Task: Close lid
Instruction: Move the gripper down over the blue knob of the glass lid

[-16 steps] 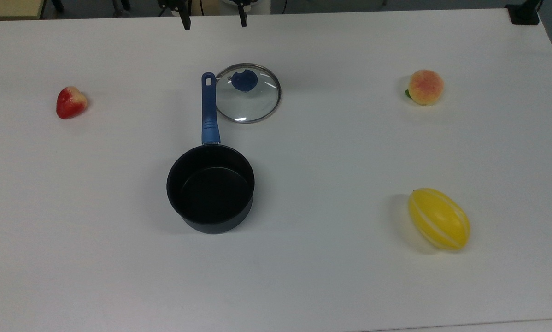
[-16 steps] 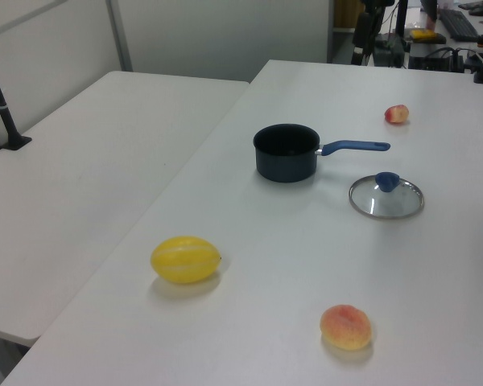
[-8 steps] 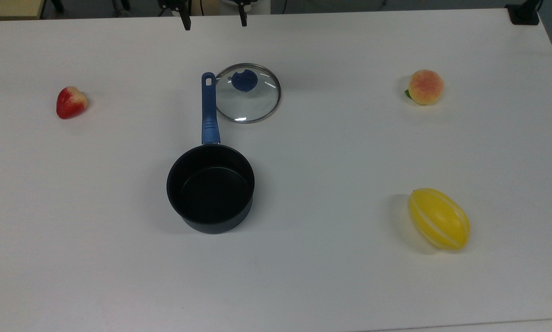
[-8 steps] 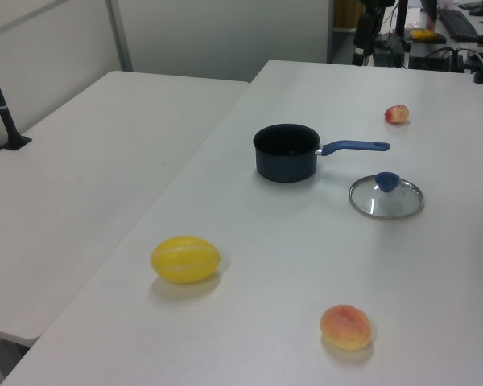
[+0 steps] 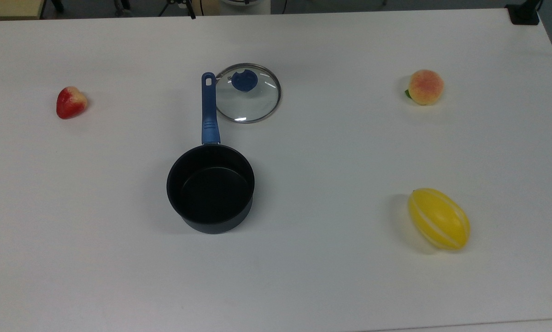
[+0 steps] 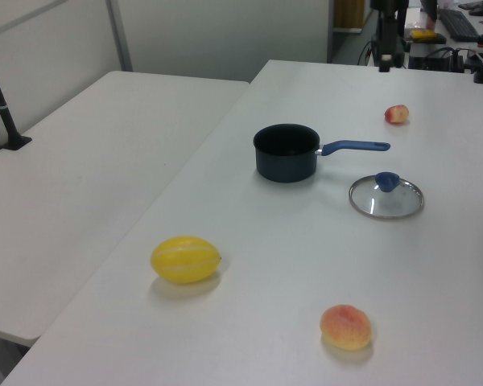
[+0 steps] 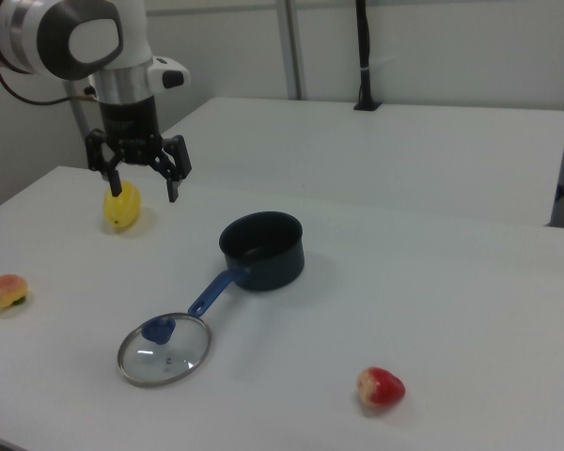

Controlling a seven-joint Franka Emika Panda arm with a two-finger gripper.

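White bench (image 5: 331, 286) spread wide beneath everything, carrying all the loose items. Second white bench (image 6: 80, 185) butted against it on the left view's left.

Panda arm (image 7: 85, 42) raised over the far edge in the right view, at the right view's upper left. Claw (image 7: 143, 185) hanging from it with fingers (image 7: 173, 188) spread wide apart, released, gripping nothing, high above the surface and well apart from the pan and lid.

Black saucepan (image 5: 210, 188) standing upright and open near the middle, nothing inside. Blue handle (image 5: 208, 110) stretched away toward the top view's upper edge.

The lid (image 5: 248, 93) lying flat on the bench, off the pan, just beside the handle on the top view's right, rim nearly touching the handle's end. Clear glass with thin metal rim. Blue knob (image 5: 244, 80) up, seen toward the far side of the glass in the top view. In the right view, the lid (image 7: 164, 349) nearer the camera than the pan, at the handle's tip.

Yellow melon (image 5: 439, 218) at the top view's lower right, well apart from the pan. Peach (image 5: 425, 86) at the top view's upper right. Strawberry (image 5: 71, 102) at the top view's left, well apart from the handle.
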